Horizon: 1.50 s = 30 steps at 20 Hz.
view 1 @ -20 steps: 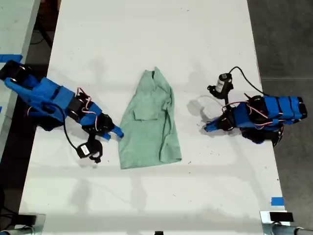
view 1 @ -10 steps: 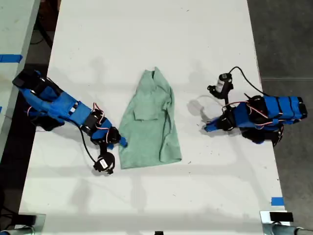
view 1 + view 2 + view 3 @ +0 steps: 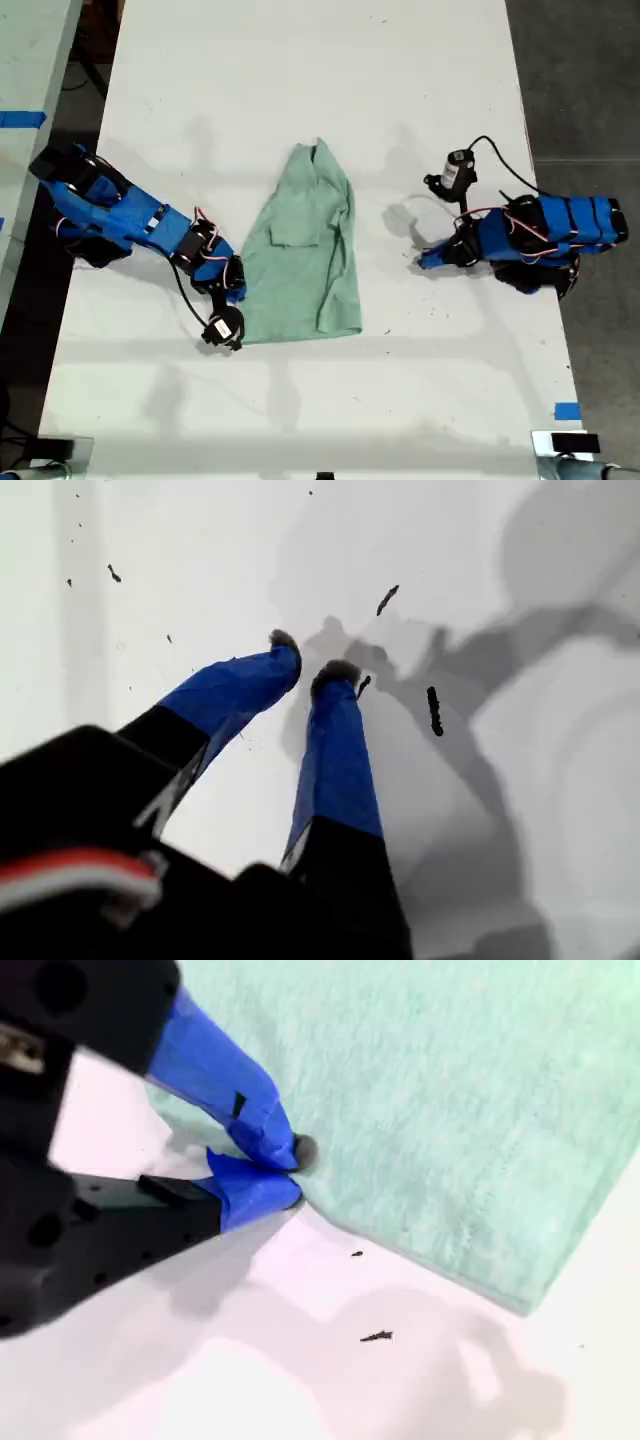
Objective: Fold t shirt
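Both grippers sat low: my second gripper [image 3: 290, 1175] pinched the t shirt [image 3: 305, 260] edge; my first gripper [image 3: 308, 660] hung slightly apart, empty.

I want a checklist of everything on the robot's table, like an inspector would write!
Surface: white table with small dark specks.
Job's things: mint t shirt lying flat mid-table, partly folded, wrinkled.
Clutter: nothing seen on the table.
Grippers: my second gripper at the shirt's edge, on the exterior view's left, fingers pinched on the cloth. My first gripper over bare table, on the exterior view's right, fingertips slightly apart, holding nothing.
Cables: black cable looping to a small camera on the first arm; red and white wires on the second arm.
Surroundings: grey floor, blue tape, another table edge at the exterior view's left.
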Each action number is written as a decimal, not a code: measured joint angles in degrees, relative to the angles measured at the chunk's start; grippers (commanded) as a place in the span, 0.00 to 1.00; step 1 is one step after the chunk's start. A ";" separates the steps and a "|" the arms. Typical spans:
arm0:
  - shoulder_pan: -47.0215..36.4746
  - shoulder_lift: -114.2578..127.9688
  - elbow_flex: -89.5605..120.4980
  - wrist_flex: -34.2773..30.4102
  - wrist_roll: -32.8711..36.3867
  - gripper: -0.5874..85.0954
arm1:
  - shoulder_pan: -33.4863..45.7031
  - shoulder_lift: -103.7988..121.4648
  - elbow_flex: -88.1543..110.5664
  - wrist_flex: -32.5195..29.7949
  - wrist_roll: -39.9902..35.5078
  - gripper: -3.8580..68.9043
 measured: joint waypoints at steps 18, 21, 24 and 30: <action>-0.35 -18.63 -52.73 30.59 9.93 0.00 | 0.00 0.00 0.00 0.00 0.00 0.13; -3.25 -18.63 -52.73 24.26 15.12 0.00 | 0.00 0.00 0.00 0.00 0.00 0.13; -7.21 -20.48 -53.35 13.01 26.98 0.00 | 0.00 0.00 0.00 0.00 0.00 0.13; -9.58 -29.00 -54.49 3.78 34.98 0.29 | 0.00 0.00 0.00 0.00 0.00 0.13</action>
